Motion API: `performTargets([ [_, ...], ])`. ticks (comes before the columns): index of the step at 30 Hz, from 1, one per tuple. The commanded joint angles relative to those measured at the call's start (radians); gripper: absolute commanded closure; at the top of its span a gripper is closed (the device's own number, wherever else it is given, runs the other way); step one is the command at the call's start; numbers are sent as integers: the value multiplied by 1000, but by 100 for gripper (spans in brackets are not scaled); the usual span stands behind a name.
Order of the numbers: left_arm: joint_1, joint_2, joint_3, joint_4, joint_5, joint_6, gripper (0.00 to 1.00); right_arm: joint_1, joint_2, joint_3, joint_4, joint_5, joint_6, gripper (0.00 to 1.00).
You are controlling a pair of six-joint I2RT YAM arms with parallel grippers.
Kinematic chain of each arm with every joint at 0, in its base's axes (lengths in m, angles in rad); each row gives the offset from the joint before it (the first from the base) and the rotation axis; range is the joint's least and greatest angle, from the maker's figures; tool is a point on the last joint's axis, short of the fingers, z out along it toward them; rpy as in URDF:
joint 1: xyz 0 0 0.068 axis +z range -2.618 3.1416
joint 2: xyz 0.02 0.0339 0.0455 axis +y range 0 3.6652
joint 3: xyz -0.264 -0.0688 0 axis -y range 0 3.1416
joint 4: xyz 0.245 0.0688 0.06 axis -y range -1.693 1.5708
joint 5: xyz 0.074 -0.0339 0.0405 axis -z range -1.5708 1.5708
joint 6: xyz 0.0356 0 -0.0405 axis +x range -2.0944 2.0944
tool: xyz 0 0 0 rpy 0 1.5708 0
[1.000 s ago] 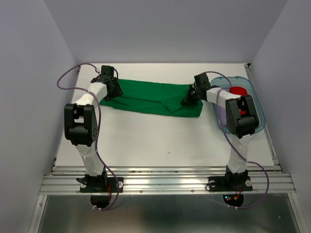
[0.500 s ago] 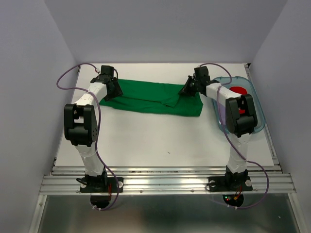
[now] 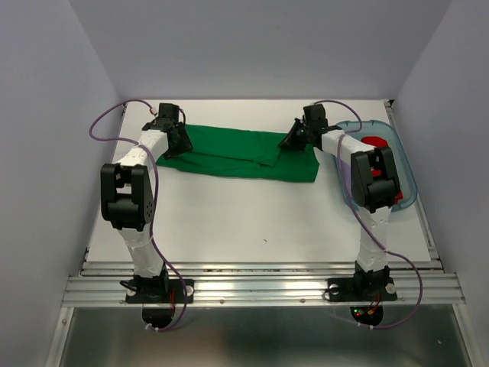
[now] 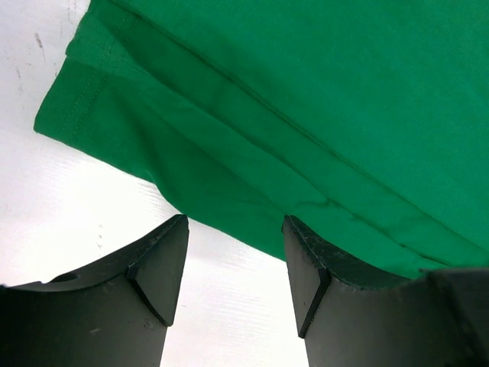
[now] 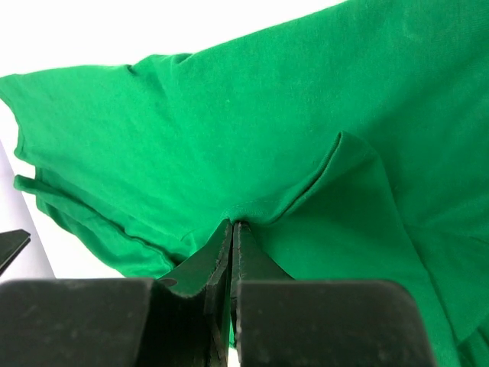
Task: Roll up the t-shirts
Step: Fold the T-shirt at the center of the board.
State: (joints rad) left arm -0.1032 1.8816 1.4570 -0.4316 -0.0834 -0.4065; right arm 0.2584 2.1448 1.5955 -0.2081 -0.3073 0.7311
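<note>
bright, even overhead light; soft shadows, sharp.

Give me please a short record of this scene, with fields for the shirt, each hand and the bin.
shirt: green t-shirt, lying lengthwise across the far part of the white table, partly folded
left hand: open, at the shirt's left end, holding nothing
right hand: shut, pinching a fold of cloth at the shirt's right end
bin: blue bin at the table's right side, red item inside, too small to identify
</note>
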Motion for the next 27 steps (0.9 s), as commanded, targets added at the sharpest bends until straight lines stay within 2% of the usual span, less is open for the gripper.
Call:
performTargets([
  [1, -4, -50, 9, -12, -6, 15, 37, 2, 27, 69, 53, -4, 14, 98],
  [2, -4, -47, 8, -12, -6, 15, 37, 2, 32, 75, 53, -7, 13, 90],
  [6, -4, -49, 0, -13, -18, 14, 37, 2, 20, 51, 50, -27, 2, 69],
  [9, -4, -47, 3, -12, -33, 20, 37, 2, -20, -14, 61, -67, -7, 48],
  [17, 19, 16, 43, -10, -55, 15, 37, 21, -111, -169, 85, -98, -18, 47],
  [27, 46, 120, 124, -4, -59, 18, 38, 41, -134, -220, 88, -105, -24, 47],
])
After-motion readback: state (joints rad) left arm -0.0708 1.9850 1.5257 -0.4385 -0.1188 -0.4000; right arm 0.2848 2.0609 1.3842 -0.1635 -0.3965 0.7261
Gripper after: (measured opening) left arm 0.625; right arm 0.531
